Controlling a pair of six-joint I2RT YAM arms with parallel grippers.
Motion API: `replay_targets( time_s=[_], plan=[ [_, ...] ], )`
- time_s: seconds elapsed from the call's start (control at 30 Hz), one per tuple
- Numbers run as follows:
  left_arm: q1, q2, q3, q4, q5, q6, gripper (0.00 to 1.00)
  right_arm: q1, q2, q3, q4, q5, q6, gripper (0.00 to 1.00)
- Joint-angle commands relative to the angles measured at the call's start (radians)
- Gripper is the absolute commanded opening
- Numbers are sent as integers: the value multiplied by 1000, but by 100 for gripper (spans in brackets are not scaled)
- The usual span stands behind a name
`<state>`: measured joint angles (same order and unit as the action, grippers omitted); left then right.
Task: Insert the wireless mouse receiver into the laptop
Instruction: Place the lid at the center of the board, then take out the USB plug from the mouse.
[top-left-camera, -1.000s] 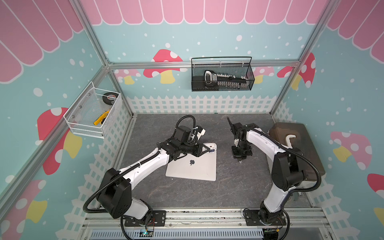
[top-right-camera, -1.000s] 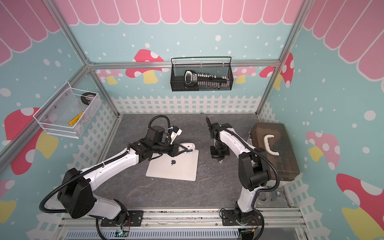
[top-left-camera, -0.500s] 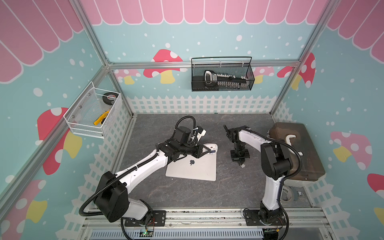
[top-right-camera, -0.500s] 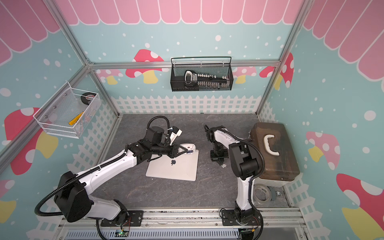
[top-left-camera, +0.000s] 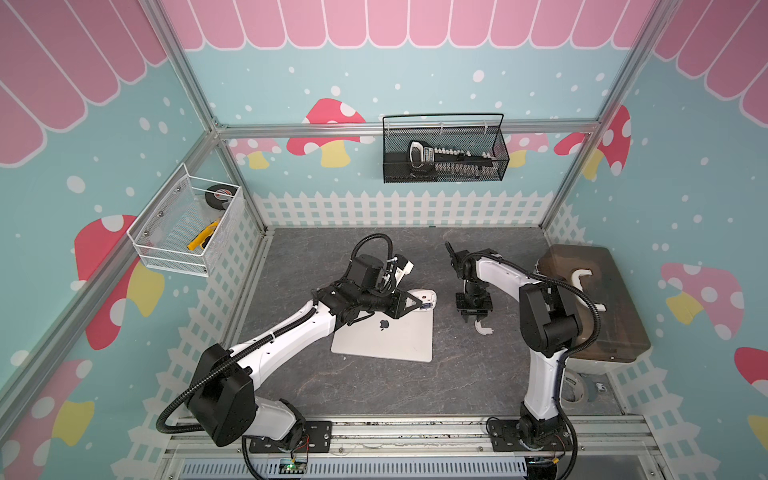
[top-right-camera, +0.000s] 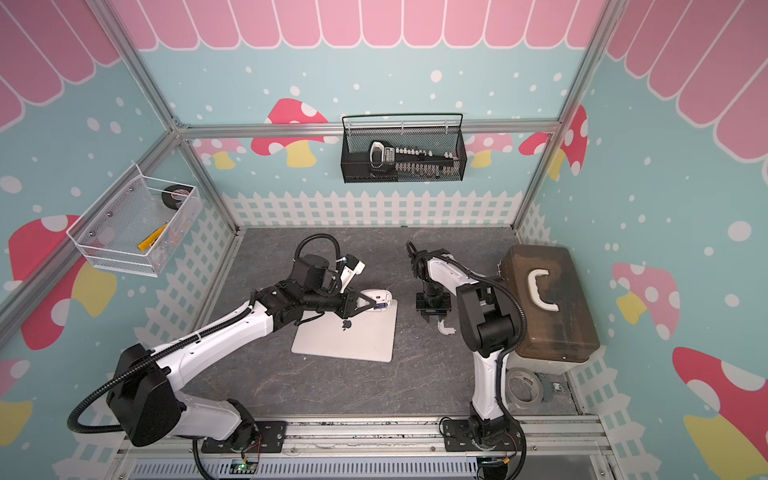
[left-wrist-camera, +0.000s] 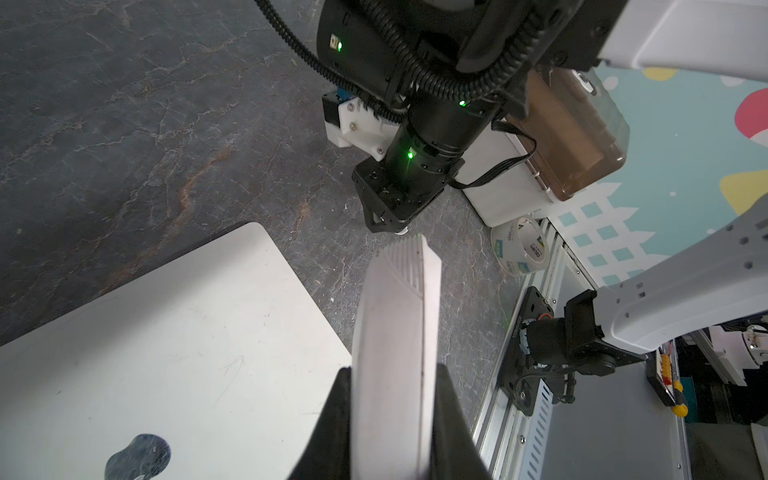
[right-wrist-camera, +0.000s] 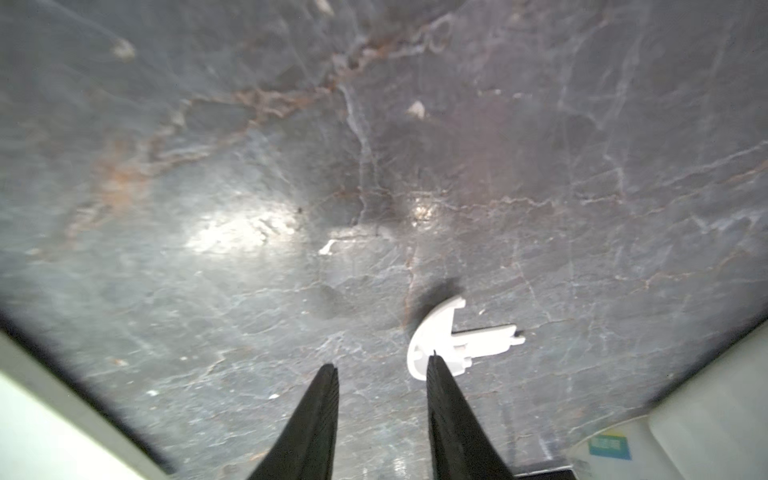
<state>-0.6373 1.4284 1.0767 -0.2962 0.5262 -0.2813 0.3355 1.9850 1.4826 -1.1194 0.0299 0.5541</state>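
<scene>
White mouse (top-left-camera: 424, 299) clamped in our left fingers (left-wrist-camera: 330, 424) at the laptop's (top-left-camera: 386, 343) upper-right corner. We're hovering the right fingers (right-wrist-camera: 318, 419), apart, just right of it in both top views. Receiver unseen.

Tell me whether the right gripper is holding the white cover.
No: the right wrist view shows the right gripper open, nothing between its jaws, and the cover lying on the table by one finger.
</scene>
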Motion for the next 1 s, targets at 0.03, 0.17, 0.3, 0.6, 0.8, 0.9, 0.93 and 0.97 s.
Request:
replay_targets(
  time_s=[0.03,0.17,0.3,0.6,0.8,0.9,0.93,0.97],
  plan=[
    [-6,21,-31,37,15,-16,0,3,-194,34,35,-36,-33,38],
    [-6,58,-39,69,23,-60,0,4,-441,-106,198,-60,-47,38],
    [-10,93,-41,80,28,-96,0,2,-730,-375,468,-176,26,55],
    [-37,171,-76,185,39,-308,0,2,-929,-636,744,-487,184,73],
    [-52,213,-119,255,33,-419,0,2,-864,-688,862,-575,262,74],
    [-52,226,-120,231,21,-426,0,1,-822,-699,906,-609,292,72],
    [-52,232,-117,218,17,-426,0,2,-806,-706,921,-620,304,70],
    [-52,238,-114,203,12,-424,0,1,-790,-715,938,-632,313,70]
  ],
)
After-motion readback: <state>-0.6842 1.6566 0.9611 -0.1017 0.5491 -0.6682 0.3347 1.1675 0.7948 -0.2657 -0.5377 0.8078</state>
